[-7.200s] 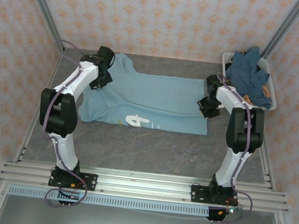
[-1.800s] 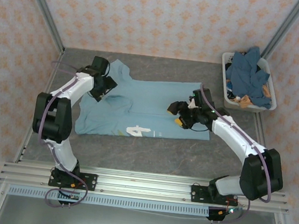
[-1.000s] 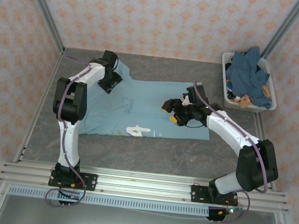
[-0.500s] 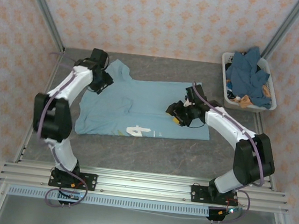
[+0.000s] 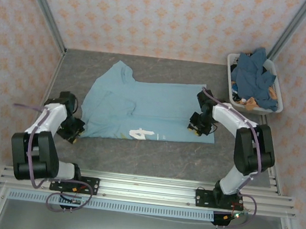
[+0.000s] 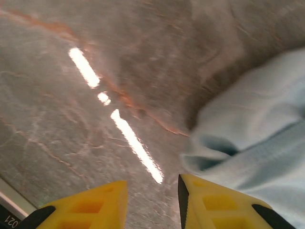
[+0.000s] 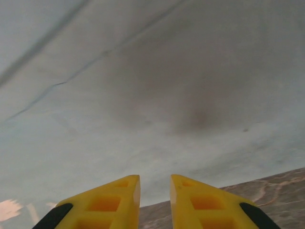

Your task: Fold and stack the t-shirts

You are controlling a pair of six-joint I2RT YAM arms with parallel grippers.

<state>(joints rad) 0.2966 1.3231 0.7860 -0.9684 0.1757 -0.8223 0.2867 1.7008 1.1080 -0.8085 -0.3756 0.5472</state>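
"Left gripper [image 5: 74,130], how did it stand?"

"Its fingers were slightly apart with nothing between them, low over the bare table [image 6: 71,119]. The rumpled edge of the light-blue t-shirt [image 5: 143,105] lay just ahead, to its right."

"And the right gripper [image 5: 196,129]?"

"It had only a narrow gap and held nothing, with cloth spread right beneath and ahead of it. The other blue shirts [image 5: 251,76] were heaped in the basket [image 5: 276,84], well apart, beyond it to the right."

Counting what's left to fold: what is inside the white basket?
Crumpled dark blue cloth fills the white basket, with a bit of orange at its near side. How many pieces lie underneath the heap is hidden.
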